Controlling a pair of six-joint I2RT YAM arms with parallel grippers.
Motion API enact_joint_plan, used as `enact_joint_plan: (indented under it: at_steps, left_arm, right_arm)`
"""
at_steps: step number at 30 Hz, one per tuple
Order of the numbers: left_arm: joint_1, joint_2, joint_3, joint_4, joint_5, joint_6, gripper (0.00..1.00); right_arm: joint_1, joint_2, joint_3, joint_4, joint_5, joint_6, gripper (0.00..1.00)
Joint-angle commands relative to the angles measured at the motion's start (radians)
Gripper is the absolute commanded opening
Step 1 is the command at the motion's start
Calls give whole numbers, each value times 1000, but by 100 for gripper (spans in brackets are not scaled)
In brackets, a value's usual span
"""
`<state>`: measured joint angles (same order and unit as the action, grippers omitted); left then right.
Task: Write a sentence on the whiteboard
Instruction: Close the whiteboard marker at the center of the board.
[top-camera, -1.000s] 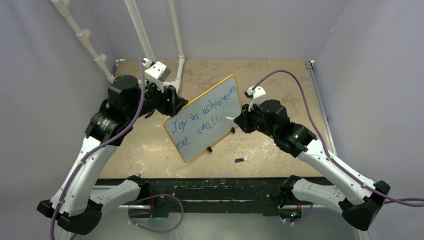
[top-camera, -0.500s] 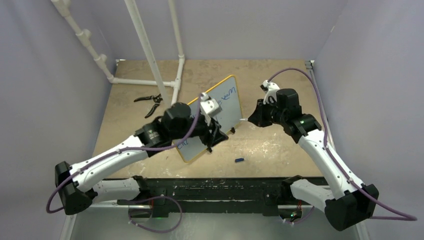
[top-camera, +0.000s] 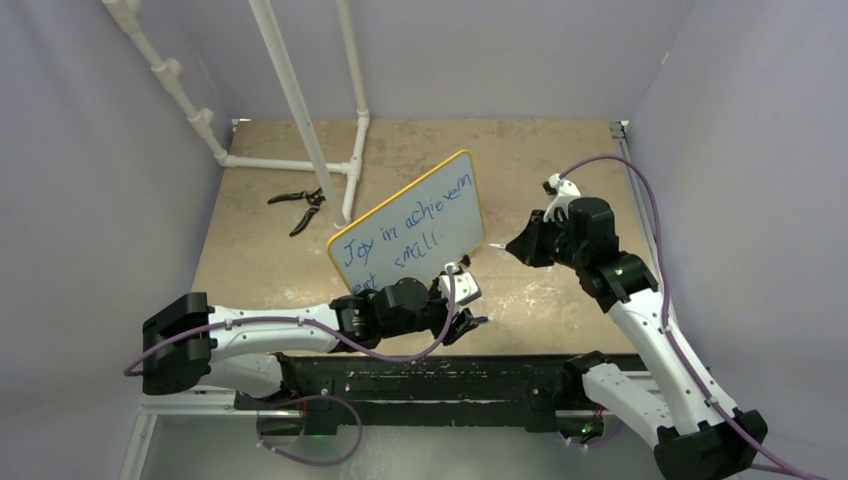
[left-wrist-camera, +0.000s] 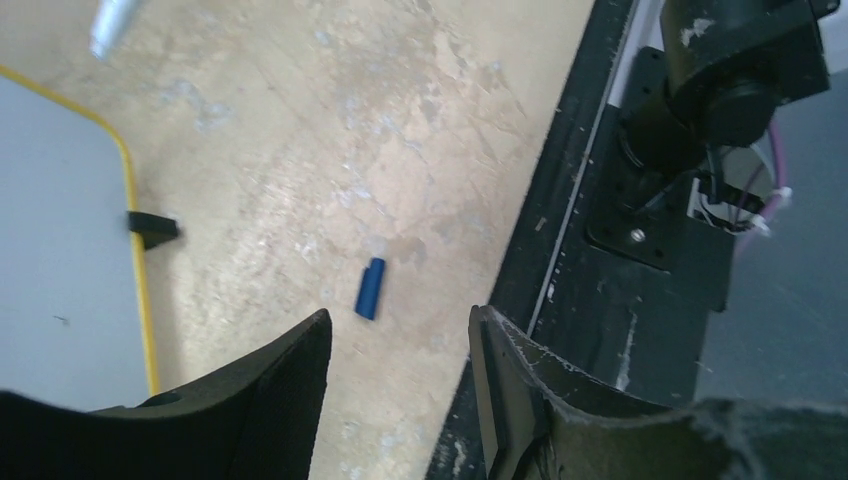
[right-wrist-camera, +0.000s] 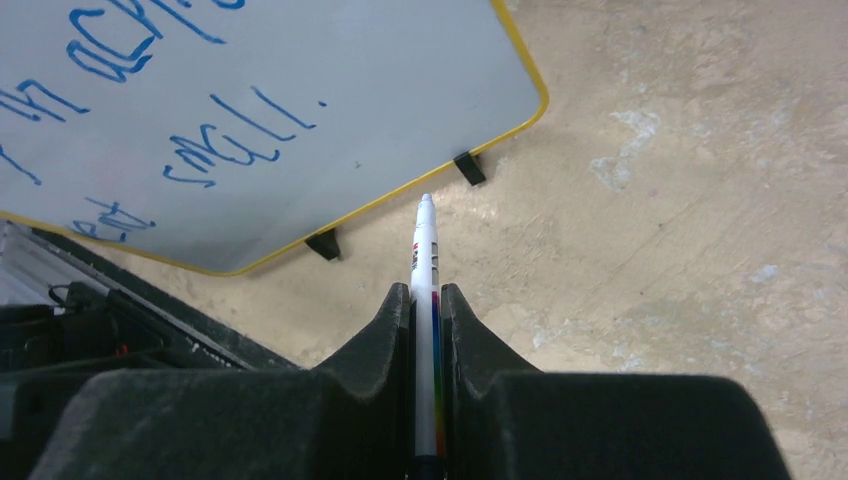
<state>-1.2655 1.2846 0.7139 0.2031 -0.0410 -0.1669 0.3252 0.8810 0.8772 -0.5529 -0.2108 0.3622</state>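
The sentence (top-camera: 415, 253) is seen written on the whiteboard (right-wrist-camera: 400, 130), mid-table. The marker (right-wrist-camera: 424, 240) is clamped in the right gripper (right-wrist-camera: 425, 297), its tip off the board. The blue cap (left-wrist-camera: 370, 288) is framed by the left gripper (left-wrist-camera: 400, 340), fingers parted. A straight, centred descent is called for.

The left arm (top-camera: 290, 328) hides one corner of the whiteboard (top-camera: 462, 222); the right wrist view crops the sentence (right-wrist-camera: 230, 140).
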Motion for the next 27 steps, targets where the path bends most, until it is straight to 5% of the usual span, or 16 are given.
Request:
enact_joint_plan:
  at_steps: [1,7,18,23,27]
  left_arm:
    - [0,-41,66,73,-105,111,53]
    - [2,-39,122,-21,-138,232,58]
    - [2,1,171,-50,-66,271,61]
    - [2,-1,166,-40,-73,270,53]
    - [2,9,169,-64,-63,263,36]
  right_arm:
    - [-2,23,10,-34,-143,-79,0]
    - [0,46,-30,-85,-497,-158,0]
    - [2,43,20,-111,-666,-209,0]
    - [19,48,23,-110,-679,-212,0]
    - [26,47,34,-102,-697,-212,0]
